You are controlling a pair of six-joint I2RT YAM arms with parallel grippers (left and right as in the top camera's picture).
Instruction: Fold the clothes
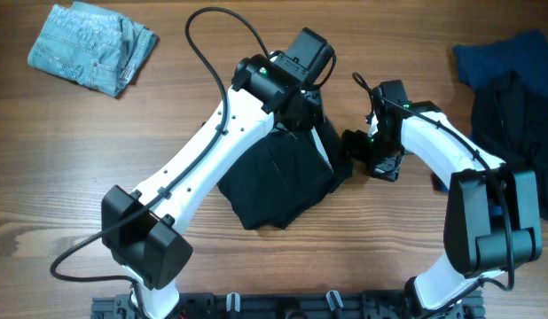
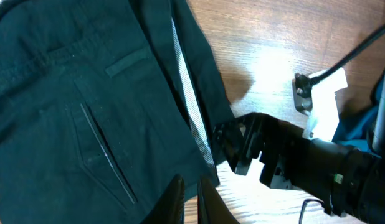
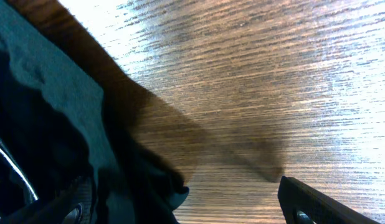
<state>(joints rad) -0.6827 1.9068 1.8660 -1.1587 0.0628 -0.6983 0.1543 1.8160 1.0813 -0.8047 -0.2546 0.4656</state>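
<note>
Beside the black cotton shorts, the right pincer is held wide apart, the left pincer nearly together. If only the cloth edge is nipped, the fold could be dragged open.

Overhead: even light, sharp, soft shadows. Right wrist: hard glare on table far right, dark diagonal shadow, near edge blurred. Left wrist: table hotspot, black trousers underexposed.
</note>
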